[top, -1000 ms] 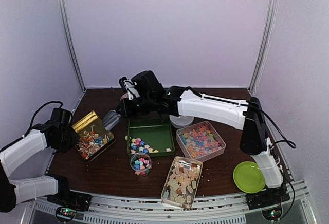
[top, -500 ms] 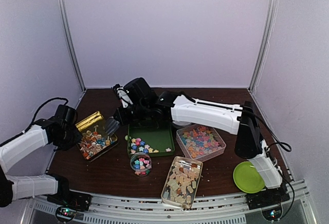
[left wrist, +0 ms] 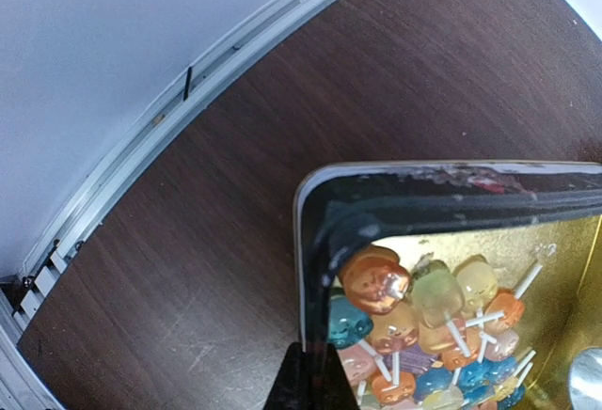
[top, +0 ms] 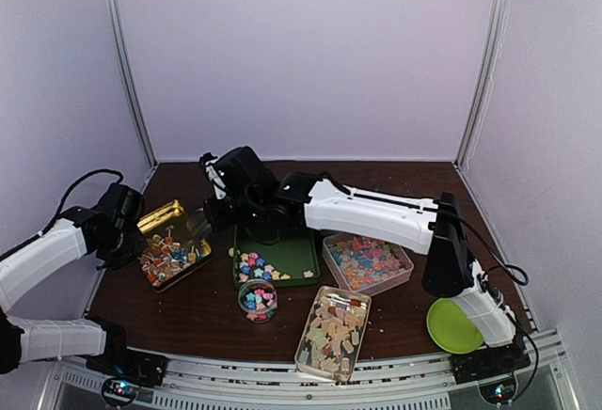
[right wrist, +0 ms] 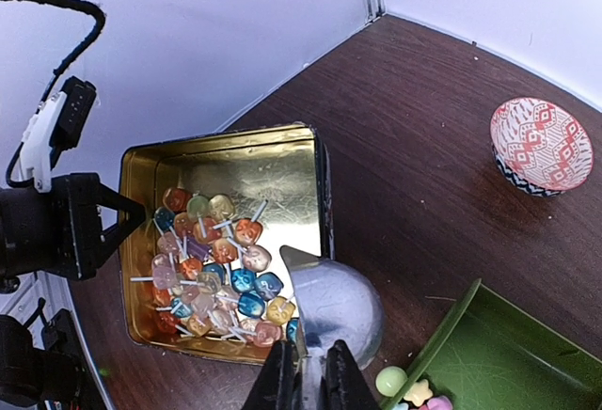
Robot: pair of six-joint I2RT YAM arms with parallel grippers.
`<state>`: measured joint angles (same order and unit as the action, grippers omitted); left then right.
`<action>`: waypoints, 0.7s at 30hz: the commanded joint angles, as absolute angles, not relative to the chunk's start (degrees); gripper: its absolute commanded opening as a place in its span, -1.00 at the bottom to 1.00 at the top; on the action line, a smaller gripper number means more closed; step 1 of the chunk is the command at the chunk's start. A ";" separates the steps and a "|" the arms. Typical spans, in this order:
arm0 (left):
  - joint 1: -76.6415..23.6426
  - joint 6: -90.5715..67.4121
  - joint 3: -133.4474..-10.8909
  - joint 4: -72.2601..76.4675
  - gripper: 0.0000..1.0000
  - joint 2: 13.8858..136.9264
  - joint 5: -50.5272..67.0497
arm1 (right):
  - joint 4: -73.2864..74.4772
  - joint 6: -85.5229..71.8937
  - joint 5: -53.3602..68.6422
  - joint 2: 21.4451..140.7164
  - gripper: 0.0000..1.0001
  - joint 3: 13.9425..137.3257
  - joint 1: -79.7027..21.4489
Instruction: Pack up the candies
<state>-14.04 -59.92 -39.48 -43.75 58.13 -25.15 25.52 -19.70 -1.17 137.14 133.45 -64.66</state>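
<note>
Nearest the bases: oblong clear box [top: 347, 290] full of beige candies [top: 331, 330]; lime plate [top: 454, 325] off to the right. Just behind, a small glass jar [top: 258, 320] holds star candies [top: 252, 263]. More of these lie loose in the near corner of the green tray [top: 292, 245] and fill the square clear box [top: 326, 254] beside it. Left of the tray, a gold tin [right wrist: 226, 161] holds small lollipops [right wrist: 212, 269]. Left gripper [left wrist: 310, 377] is pinched tight on the tin's left rim. Right gripper [right wrist: 306, 382] is closed on the handle of a metal scoop [right wrist: 331, 308], whose bowl hangs over the tin's corner nearest the tray. Farther back on the brown table [right wrist: 423, 147] sits a red-patterned bowl [right wrist: 541, 145].
</note>
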 commanded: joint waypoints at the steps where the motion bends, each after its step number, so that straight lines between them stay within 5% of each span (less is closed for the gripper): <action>1: -15.25 -61.75 -43.07 -43.11 -1.00 57.39 -26.83 | 26.59 -19.45 -6.06 140.21 -1.00 135.95 -64.68; 13: -15.89 -63.38 -44.65 -45.48 -1.00 55.32 -27.63 | 32.04 -20.91 -11.34 142.93 -1.00 138.07 -65.72; 21: -16.23 -64.57 -44.03 -44.71 -1.00 55.31 -26.64 | 35.39 -27.48 -0.48 145.16 -1.00 140.16 -65.84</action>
